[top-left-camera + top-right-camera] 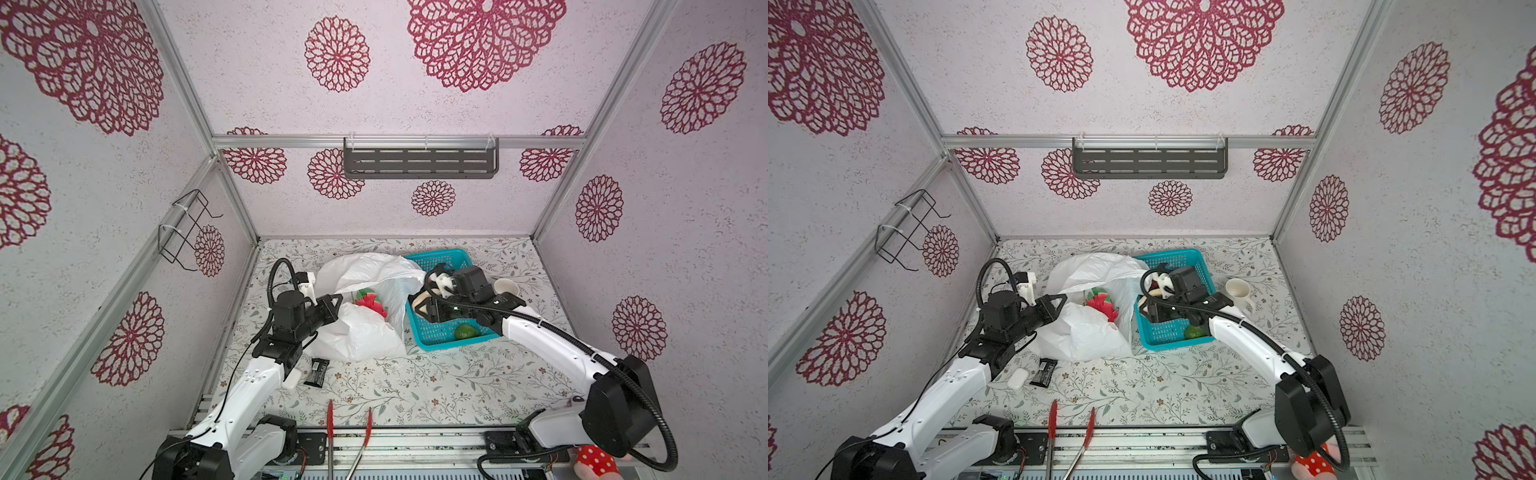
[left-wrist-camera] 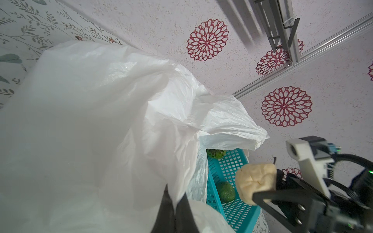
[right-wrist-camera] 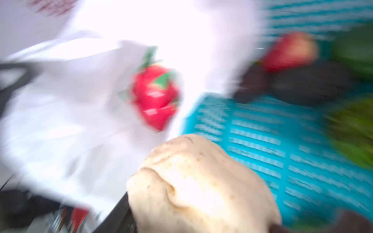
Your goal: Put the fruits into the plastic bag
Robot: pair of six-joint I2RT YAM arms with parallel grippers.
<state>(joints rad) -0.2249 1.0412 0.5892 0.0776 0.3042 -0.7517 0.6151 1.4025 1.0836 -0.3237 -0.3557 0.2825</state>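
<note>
Since the mouth must gape for the drop, left gripper [image 1: 334, 301] pinches the plastic bag [image 1: 361, 336] rim at the bag's 9 o'clock, jaws pressed together on the film. Green fruit [image 1: 465, 332] sits in the teal basket's [image 1: 453, 347] near corner, bag's 3 o'clock. Right gripper [image 1: 426, 307] clamps the cream fruit [image 2: 256, 181] over the basket's 9 o'clock wall, likely mid-carry to the mouth. Spiky red fruit [image 1: 370, 303] lies inside the bag
</note>
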